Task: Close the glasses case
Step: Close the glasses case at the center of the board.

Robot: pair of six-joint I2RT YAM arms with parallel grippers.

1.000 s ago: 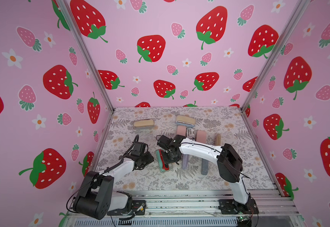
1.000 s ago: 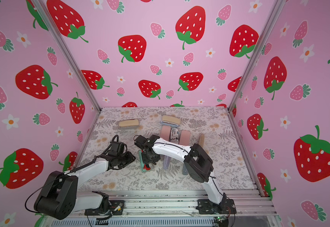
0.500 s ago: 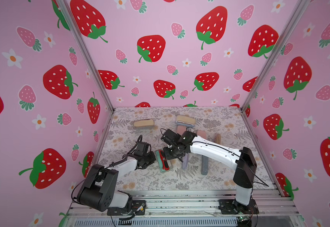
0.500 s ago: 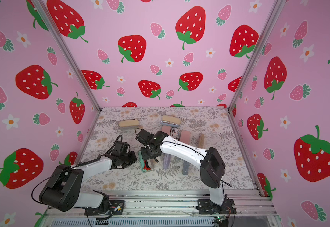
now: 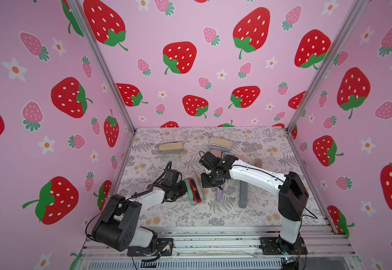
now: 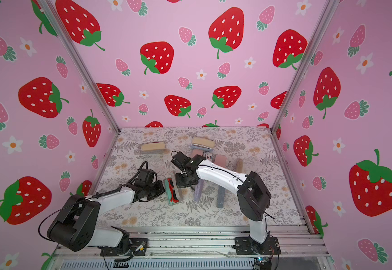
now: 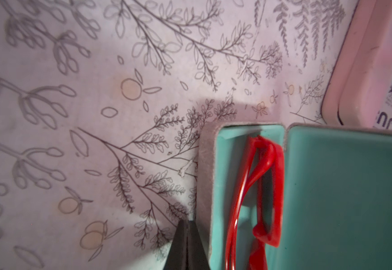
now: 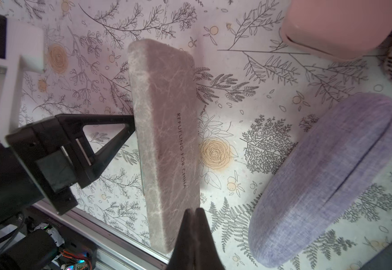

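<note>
My left arm [image 5: 148,198] lies low and stretched forward from its base toward the near side of the glasses case [image 5: 194,195]. Its wrist is bent down, and the left gripper [image 5: 183,189] has its fingers pressed together, tips against the case's outer wall. My right arm [image 5: 255,177] reaches in from the opposite side of the case with the elbow raised and the wrist bent down, and the right gripper [image 8: 194,233] is likewise pinched closed, its tips held above and clear of the raised lid [image 8: 164,131].
</note>
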